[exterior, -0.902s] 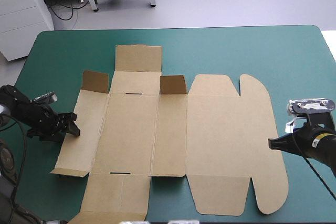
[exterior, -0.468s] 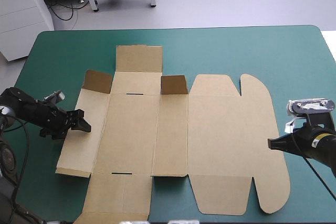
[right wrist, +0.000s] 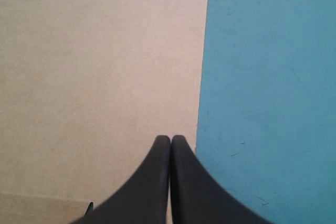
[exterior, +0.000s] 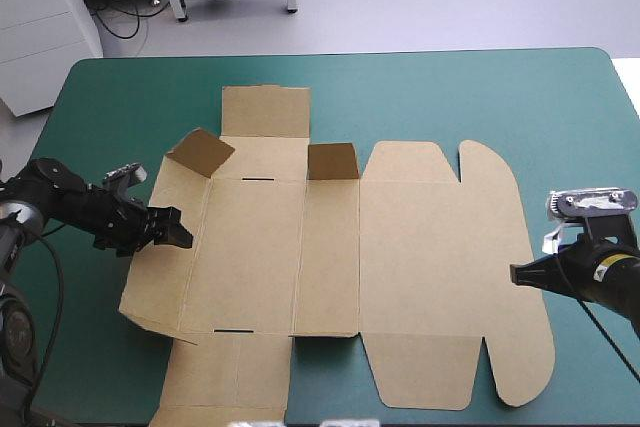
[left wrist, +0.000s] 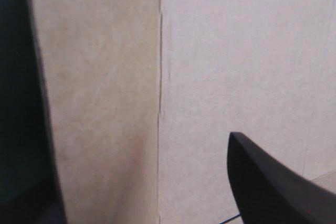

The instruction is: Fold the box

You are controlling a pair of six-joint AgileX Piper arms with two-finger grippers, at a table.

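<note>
Here, at frame left, my left gripper (exterior: 172, 230), apparently spread, props the box (exterior: 430, 247) side wall (exterior: 160, 282); unpinched, it may slip flat.

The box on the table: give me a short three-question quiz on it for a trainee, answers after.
1. True or false: the right gripper has its fingers spread wide.
2. The left gripper is at which part of the box? A its left panel; B its rounded right flap; C its far flap.
3. Fill in: the box is mostly a ____ sheet, no tray yet.
Key: 1 false; 2 A; 3 flat.
</note>
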